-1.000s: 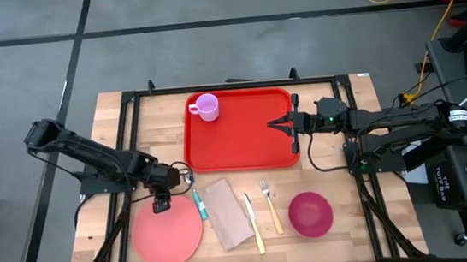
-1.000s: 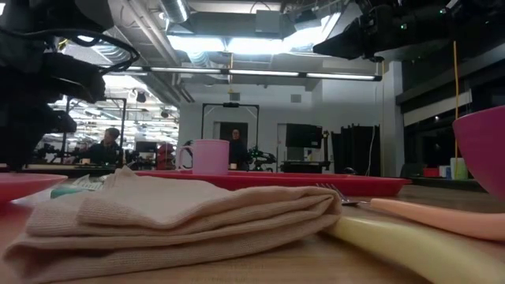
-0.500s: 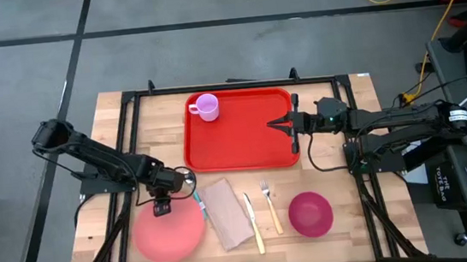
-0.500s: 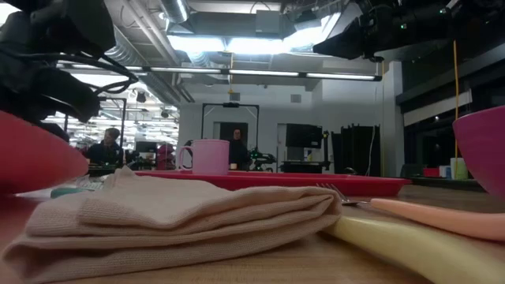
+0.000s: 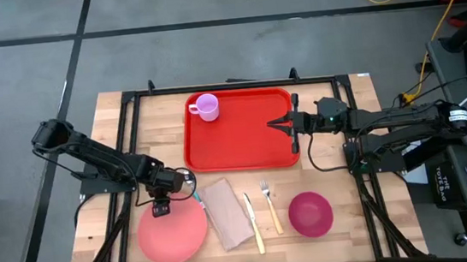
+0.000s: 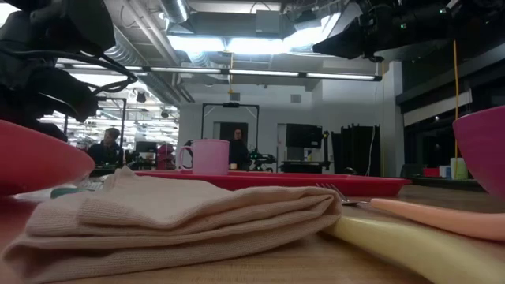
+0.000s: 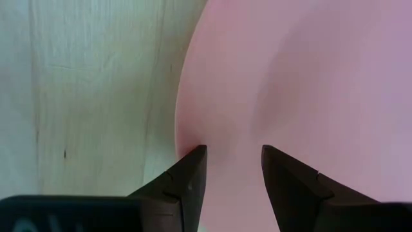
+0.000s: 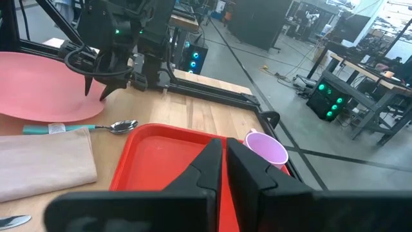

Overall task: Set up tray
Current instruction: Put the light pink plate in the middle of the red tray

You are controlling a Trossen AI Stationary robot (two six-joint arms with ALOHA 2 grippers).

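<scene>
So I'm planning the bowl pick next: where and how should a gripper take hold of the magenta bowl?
Grip the bowl by its rim, coming from above with one finger inside and one outside the wall. It sits upright and open-topped near the table's front, its round body probably too wide to span. The side away from the fork looks clearest.

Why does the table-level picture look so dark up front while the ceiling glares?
In the low view, the bright ceiling lights backlight the scene, so the folded napkin and the arms overhead look dim, and the nearest knife handle is soft and out of focus. In the high view, light is even, with only small shadows beside the red tray.
</scene>
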